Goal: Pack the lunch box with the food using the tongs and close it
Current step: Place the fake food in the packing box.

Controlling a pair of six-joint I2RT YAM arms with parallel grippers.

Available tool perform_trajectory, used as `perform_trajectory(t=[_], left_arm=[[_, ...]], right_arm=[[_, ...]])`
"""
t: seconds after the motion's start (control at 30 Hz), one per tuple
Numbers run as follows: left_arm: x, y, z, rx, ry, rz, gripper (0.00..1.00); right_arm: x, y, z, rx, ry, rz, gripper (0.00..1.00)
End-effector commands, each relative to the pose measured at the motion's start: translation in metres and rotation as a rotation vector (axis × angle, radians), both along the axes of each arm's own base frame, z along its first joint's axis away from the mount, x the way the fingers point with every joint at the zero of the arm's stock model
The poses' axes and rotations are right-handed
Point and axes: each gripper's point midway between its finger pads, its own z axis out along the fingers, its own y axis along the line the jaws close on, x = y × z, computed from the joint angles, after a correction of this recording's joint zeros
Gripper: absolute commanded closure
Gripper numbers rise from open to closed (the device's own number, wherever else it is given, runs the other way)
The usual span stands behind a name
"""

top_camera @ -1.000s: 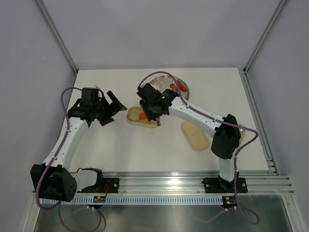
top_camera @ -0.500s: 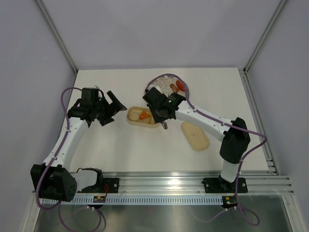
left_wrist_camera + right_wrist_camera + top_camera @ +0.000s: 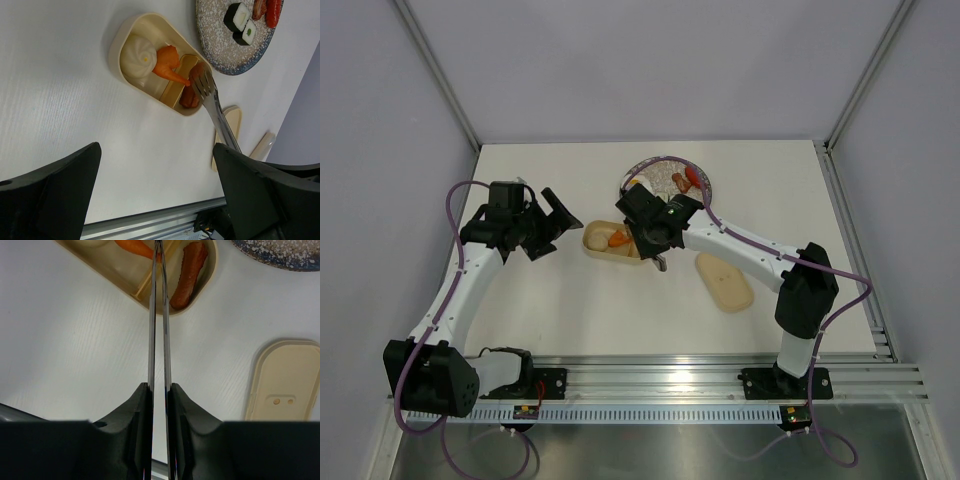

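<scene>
Top external: we list a white table (image 3: 550,310) with the lunch box (image 3: 594,241) near its middle and uncovered. Its lid (image 3: 724,281) lies apart on the table at 4 o'clock from it, and a round speckled plate (image 3: 665,172) sits just beyond it at 1 o'clock. The left tool (image 3: 551,224) hangs at 9 o'clock from the lunch box with its jaws spread wide and nothing between them. The right tool (image 3: 656,246) stands over the box's 3 o'clock end, clamped on the tongs (image 3: 662,262), of which only a silver stub shows here. Left wrist: we note three pieces inside the lunch box, a beige bun (image 3: 137,56) at the 10 o'clock end, an orange carrot piece (image 3: 167,65) in the middle against a divider, and a reddish-brown sausage (image 3: 191,95) at the 4 o'clock end. The tongs come in from 5 o'clock, their tips over the sausage; whether they touch it we cannot tell. On the plate lie two sushi rolls (image 3: 242,22) and more red-brown pieces (image 3: 267,9) at its 2 to 3 o'clock rim. Right wrist: the black fingers (image 3: 140,425) press the tongs' two arms nearly parallel, a thin gap between them, running toward 12 o'clock and ending over the divider. The sausage lies at 4 o'clock from the tips, and the lid sits at 4 o'clock.
</scene>
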Motion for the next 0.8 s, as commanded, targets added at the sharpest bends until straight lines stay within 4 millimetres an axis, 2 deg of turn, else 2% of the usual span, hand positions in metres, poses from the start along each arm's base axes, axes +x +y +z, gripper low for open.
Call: perform_trajectory(t=[0.0, 0.77], left_arm=[[0.007, 0.002, 0.019, 0.002, -0.074, -0.002, 0.01], [0.008, 0.001, 0.019, 0.002, -0.077, -0.006, 0.01]], right_arm=[[-0.004, 0.014, 0.019, 0.078, -0.020, 0.019, 0.83], [-0.005, 0.027, -0.020, 0.013, 0.050, 0.058, 0.84]])
